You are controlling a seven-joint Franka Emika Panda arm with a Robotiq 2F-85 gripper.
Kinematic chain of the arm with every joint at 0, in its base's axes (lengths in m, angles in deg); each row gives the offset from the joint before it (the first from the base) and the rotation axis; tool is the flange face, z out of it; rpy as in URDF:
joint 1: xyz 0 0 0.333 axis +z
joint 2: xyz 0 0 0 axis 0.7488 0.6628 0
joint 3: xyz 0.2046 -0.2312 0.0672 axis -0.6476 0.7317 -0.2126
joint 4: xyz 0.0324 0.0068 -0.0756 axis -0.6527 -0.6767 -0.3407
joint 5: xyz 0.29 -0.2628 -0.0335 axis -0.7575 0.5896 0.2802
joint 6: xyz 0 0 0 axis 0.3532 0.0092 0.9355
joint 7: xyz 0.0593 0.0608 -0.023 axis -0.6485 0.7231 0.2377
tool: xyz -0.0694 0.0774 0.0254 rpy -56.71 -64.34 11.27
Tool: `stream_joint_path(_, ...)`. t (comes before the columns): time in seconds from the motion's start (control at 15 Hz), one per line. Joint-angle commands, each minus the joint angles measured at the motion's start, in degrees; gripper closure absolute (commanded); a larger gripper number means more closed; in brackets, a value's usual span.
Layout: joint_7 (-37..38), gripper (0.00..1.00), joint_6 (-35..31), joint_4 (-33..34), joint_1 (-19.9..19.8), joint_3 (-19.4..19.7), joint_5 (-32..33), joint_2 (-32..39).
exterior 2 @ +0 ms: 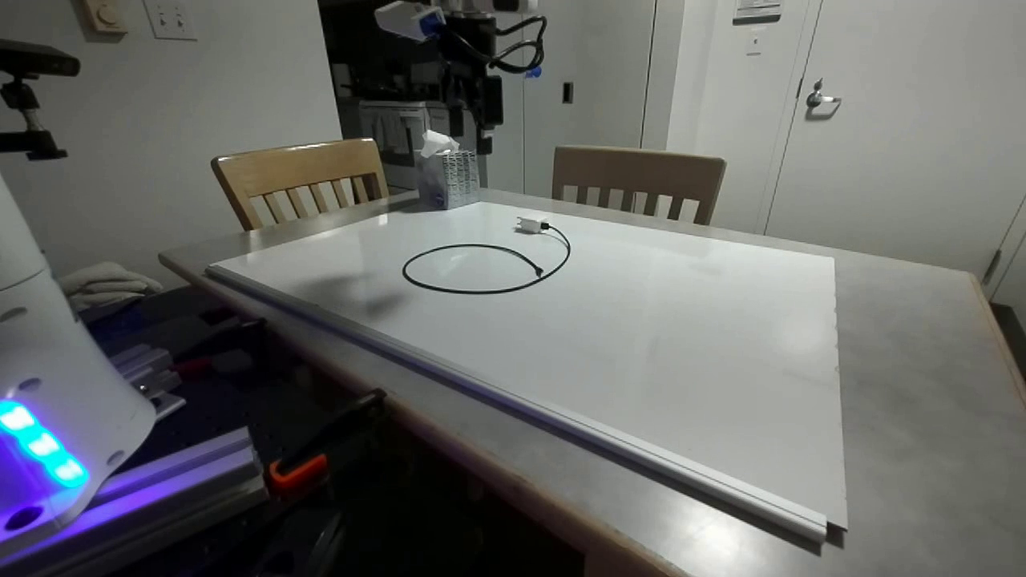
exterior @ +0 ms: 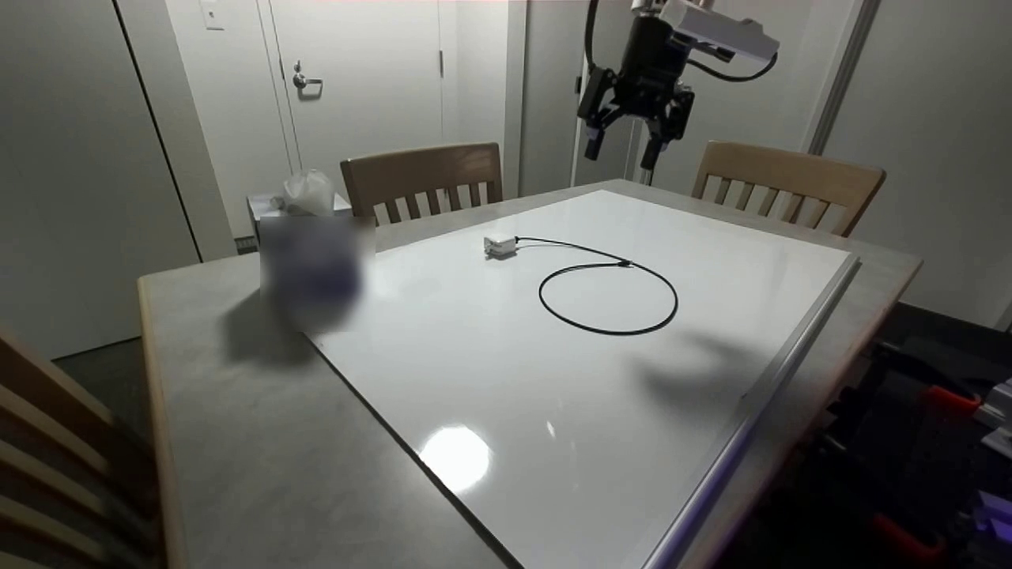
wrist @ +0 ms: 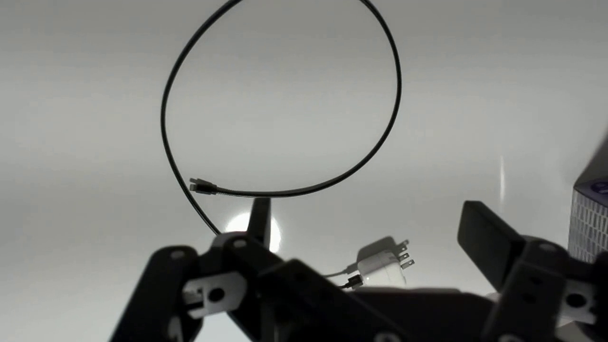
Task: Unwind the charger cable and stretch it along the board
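Over on the glossy white board (exterior 2: 681, 344), which covers much of the bench (exterior: 261, 458), the charger cable (wrist: 398, 90) lies in one wide loop. Its whitish plug block (exterior 2: 532, 225) rests just outside that loop, joined to one end. The free tip (wrist: 204, 188) ends right by the curve, though from where I stand I can't quite tell whether they touch. Above hangs the gripper (exterior: 622, 154), its fingers (wrist: 487, 237) spread well apart. A tissue box (exterior 2: 449, 178) stands by a corner of the board, and wooden chairs (exterior: 423, 170) stand by the bench.
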Motion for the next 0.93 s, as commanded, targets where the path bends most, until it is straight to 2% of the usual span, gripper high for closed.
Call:
stream_joint_path(0.0, -0.59, 0.00, 0.18, 1.11, -0.32, -0.31, -0.44, 1.23)
stream_joint_path(0.13, -0.88, 0.00, 0.27, 2.18, -0.32, -0.33, -0.67, 2.54)
stream_joint_path(0.67, 32.01, 0.00, 1.52, 5.47, 1.44, 0.36, 14.20, 5.04)
stream_joint_path(0.87, 40.09, 0.00, 1.66, 8.70, 2.11, 0.47, 19.27, 7.21)
